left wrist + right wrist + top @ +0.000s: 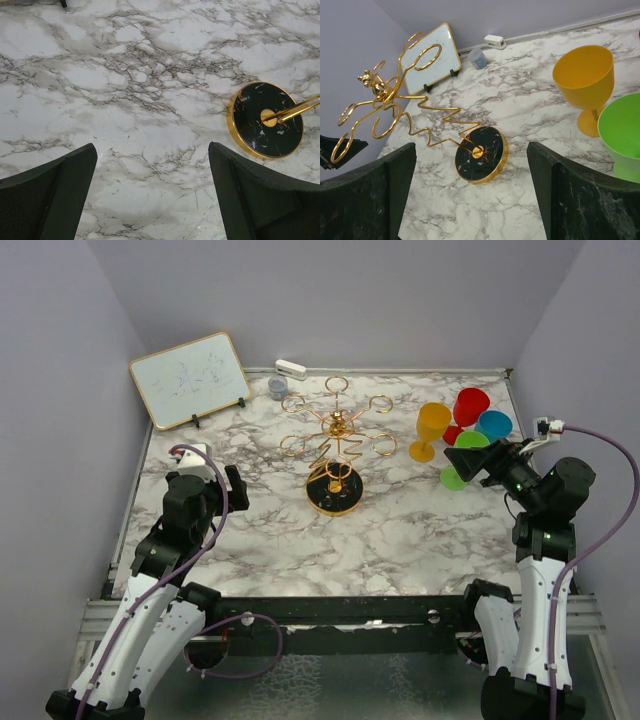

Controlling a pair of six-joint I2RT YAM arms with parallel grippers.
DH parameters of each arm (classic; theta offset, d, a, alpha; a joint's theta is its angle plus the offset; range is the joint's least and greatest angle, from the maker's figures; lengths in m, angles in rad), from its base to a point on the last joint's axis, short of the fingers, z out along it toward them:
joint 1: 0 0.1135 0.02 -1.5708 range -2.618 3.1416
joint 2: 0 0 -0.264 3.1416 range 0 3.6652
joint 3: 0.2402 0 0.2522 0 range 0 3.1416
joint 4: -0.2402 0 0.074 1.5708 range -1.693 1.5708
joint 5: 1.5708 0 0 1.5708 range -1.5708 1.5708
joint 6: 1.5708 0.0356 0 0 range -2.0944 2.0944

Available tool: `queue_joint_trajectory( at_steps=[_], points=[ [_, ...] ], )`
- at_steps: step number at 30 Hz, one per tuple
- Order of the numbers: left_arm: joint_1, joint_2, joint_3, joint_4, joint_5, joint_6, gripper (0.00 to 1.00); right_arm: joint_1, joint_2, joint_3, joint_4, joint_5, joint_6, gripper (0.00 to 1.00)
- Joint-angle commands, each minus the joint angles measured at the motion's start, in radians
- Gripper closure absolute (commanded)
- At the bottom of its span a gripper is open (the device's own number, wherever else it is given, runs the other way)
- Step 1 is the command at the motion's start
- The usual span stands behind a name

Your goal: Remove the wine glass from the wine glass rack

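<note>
Rack [337,445] is carrying no glass; four glasses [433,425] are standing on the table [250,510] to its right; left gripper [152,155] and right gripper [471,165] are hanging spread and empty (removal appearing complete).

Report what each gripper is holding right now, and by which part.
Nothing is held. The left gripper is open over the bare marble table; the right gripper is open and empty, facing the wine glass rack.
</note>
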Motion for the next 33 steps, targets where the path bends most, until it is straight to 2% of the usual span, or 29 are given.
queue_joint_trajectory(
  at_steps=[1, 33],
  points=[
    [-0.003, -0.014, -0.011, 0.024, -0.004, 0.01, 0.04, 0.001, -0.015, 0.001, -0.017, 0.002, -0.003, 0.08],
    [-0.003, -0.006, -0.013, 0.025, 0.004, 0.011, 0.04, 0.001, 0.004, 0.028, -0.052, -0.005, -0.008, 0.08]
  ],
)
